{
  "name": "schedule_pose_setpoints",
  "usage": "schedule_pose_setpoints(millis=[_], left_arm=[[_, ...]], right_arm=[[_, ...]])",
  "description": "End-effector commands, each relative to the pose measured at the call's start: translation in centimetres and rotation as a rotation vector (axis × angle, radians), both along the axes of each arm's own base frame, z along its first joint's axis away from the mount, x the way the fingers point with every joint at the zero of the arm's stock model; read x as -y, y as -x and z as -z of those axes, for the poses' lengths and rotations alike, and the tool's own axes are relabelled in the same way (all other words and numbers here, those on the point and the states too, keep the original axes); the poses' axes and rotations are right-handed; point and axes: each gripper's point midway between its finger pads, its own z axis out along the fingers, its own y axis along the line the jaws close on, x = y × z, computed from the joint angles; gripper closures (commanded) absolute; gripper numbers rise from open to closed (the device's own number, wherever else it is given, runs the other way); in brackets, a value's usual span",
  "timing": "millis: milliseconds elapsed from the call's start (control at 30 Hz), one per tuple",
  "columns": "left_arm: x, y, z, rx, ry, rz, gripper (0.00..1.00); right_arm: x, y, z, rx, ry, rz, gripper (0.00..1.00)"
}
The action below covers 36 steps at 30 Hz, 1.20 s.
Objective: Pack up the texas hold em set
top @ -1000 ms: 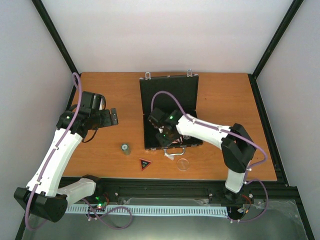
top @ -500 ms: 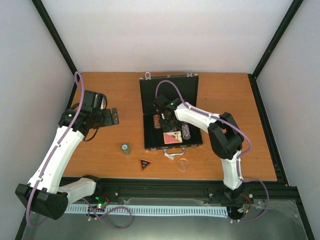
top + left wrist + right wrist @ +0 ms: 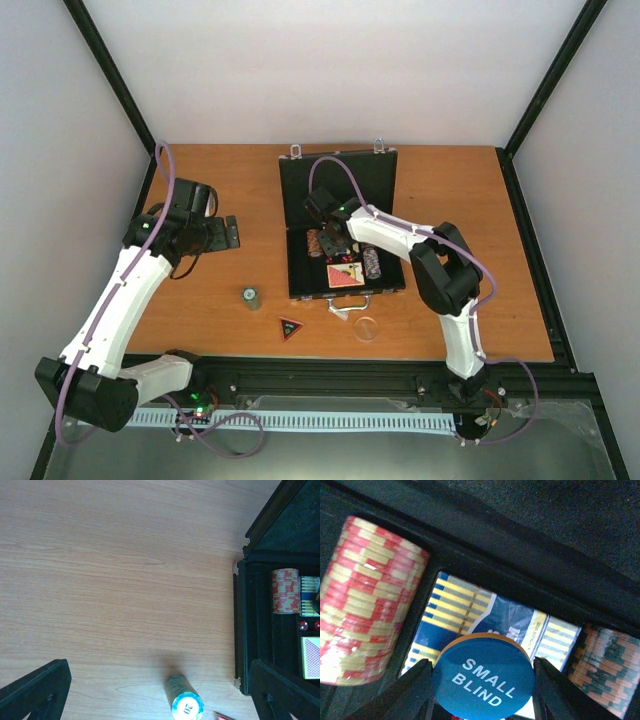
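The right pincer (image 3: 482, 680) is half closed on the edge of the blue button (image 3: 482, 675), low inside the open case (image 3: 340, 180). Straight beneath it lies the blue deck (image 3: 465, 607), with a red stack (image 3: 365, 605) close on one side and another stack (image 3: 605, 665) close on the other.

My worry is that the button is pinched only by its rim and could squirt out. If it lands flat on the deck it may sit proud and stop the lid from shutting. The fingers (image 3: 405, 690) also have little room, so as they spread they could nudge either stack out of its groove.

The left pincer (image 3: 230, 233) hangs fully open and holds nothing. The green stack (image 3: 184, 700) stands on the table just below it.

Only the right wrist view shows the grip and the button's lettering. The left wrist view shows the red dice (image 3: 303, 625) and the red-backed deck (image 3: 311, 657) in the case. From overhead I also see a dark triangle (image 3: 290, 326) and a clear round piece (image 3: 367, 328) lying on the table outside the case, closer to me than the right pincer.
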Motion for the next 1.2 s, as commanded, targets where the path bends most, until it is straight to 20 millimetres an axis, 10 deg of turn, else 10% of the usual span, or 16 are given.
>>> schedule_pose_setpoints(millis=[0, 267, 600, 1167], left_arm=[[-0.1, -0.6, -0.6, 0.026, -0.014, 0.009, 0.0], [-0.1, -0.7, -0.9, 0.039, -0.017, 0.018, 0.0], [0.2, -0.8, -0.6, 0.029, -0.005, 0.027, 0.0], [0.2, 0.4, -1.8, 0.071, 0.021, 0.031, 0.0]], right_arm=[[0.3, -2.2, 0.4, 0.046, 0.012, 0.033, 0.59], [0.5, -3.9, 1.0, 0.048, 0.006, 0.064, 0.53], [0.4, -3.2, 0.2, 0.025, -0.017, 0.061, 0.07], [-0.9, 1.2, -5.0, -0.041, -0.192, -0.013, 0.01]])
